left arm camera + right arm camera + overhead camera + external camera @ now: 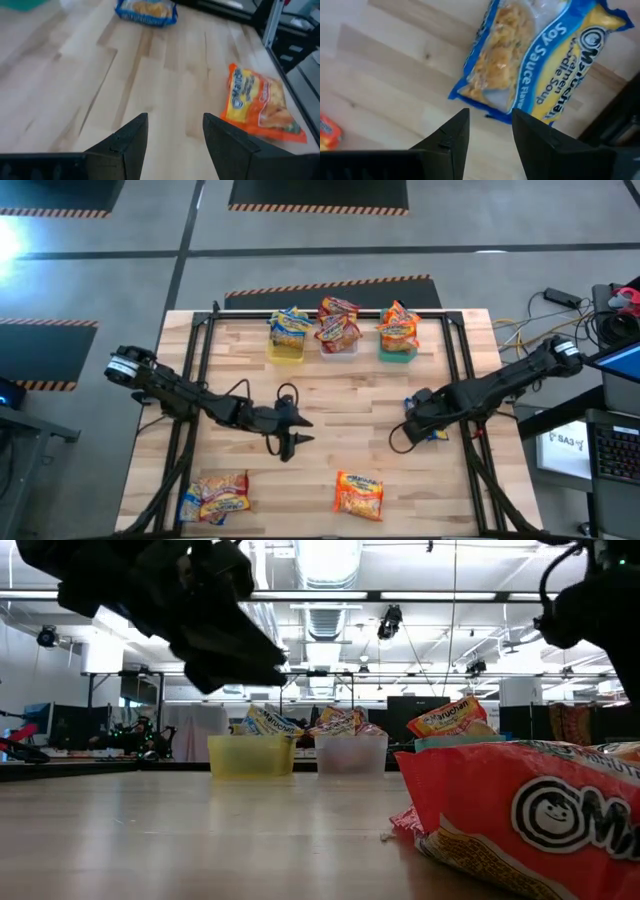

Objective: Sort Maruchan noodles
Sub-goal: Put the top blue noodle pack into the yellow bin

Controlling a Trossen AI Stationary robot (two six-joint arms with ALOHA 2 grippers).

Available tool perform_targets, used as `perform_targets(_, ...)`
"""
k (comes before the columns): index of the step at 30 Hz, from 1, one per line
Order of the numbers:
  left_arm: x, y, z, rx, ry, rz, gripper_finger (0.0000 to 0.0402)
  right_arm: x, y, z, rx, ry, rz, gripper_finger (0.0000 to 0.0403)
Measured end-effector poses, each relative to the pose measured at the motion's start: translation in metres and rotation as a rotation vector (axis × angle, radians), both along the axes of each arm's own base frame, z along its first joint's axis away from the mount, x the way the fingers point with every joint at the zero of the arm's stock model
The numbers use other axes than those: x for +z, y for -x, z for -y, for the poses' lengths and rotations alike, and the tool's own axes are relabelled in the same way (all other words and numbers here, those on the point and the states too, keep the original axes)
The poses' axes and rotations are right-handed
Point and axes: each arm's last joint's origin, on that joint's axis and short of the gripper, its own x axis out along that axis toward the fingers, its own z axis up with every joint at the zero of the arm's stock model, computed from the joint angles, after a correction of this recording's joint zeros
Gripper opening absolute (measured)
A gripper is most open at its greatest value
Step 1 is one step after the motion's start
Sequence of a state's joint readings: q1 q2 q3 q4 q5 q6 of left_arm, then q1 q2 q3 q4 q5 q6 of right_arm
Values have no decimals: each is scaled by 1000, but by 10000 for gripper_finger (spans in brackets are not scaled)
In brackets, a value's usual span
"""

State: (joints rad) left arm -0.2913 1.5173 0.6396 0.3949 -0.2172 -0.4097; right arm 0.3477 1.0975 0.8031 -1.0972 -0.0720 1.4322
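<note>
Three bins along the surface's far edge already hold packets: the yellow bin [286,348], the clear bin [338,347] and the green bin [397,353]. Left to sort, I judge: a small pile of packets [213,497] at the near left corner, an orange packet [359,494] by the near edge, and a blue soy sauce packet [540,60] near the right edge, lying flat just ahead of the part-open right hand [490,131], which grips nothing. The left hand [175,131] hovers mid-surface, half open and empty.

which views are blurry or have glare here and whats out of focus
Low view: the orange noodle packet close to the lens is soft, and bright ceiling lights wash out the top. High view: glare at the left edge on the floor. Left wrist view: the blue packet far off is blurred. Right wrist view: the blue soy sauce packet reads fairly sharp.
</note>
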Motion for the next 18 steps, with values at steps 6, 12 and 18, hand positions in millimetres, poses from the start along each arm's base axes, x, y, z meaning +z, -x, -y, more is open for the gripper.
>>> perform_targets(6, 10, -6, 1, -19, -38, 51, 173, -19, 20, 9, -57, -2, -23, 137)
perform_targets(12, 16, -10, 2, -28, -68, 72, 173, -42, 31, 16, -92, -2, -27, 137)
perform_targets(18, 18, -12, -1, -30, -95, 83, 173, -61, 25, 19, -36, -33, 92, 137)
